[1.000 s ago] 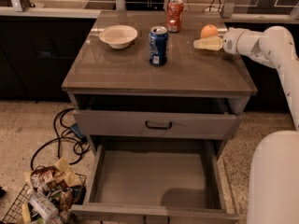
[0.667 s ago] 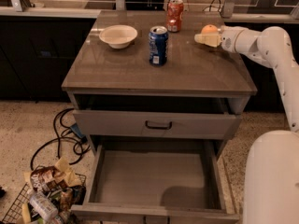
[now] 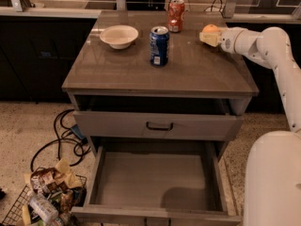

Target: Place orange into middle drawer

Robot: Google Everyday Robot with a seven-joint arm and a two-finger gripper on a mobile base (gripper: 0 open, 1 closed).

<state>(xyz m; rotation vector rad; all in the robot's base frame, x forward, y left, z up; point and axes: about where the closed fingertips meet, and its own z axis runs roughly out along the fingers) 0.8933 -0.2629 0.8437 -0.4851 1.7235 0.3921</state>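
Note:
The orange [image 3: 210,28] sits on the far right of the cabinet top [image 3: 122,69], near the back edge. My gripper [image 3: 207,38] reaches in from the right on the white arm [image 3: 263,44] and is right at the orange, just in front of it and partly covering its lower side. I cannot tell whether it touches or holds the fruit. The middle drawer [image 3: 155,180] is pulled out wide below, its grey floor bare.
A blue can [image 3: 159,46] stands mid-top, a red-orange soda can [image 3: 176,15] at the back, a white bowl [image 3: 119,36] at the left. A shut drawer front with a black handle [image 3: 159,125] sits above the open drawer. A wire basket of trash [image 3: 42,197] and cables [image 3: 66,135] lie on the floor at left. My white base [image 3: 273,178] is at right.
The gripper has moved a little toward the back of the top, closer to the orange. The orange, cans, bowl and drawer have not moved.

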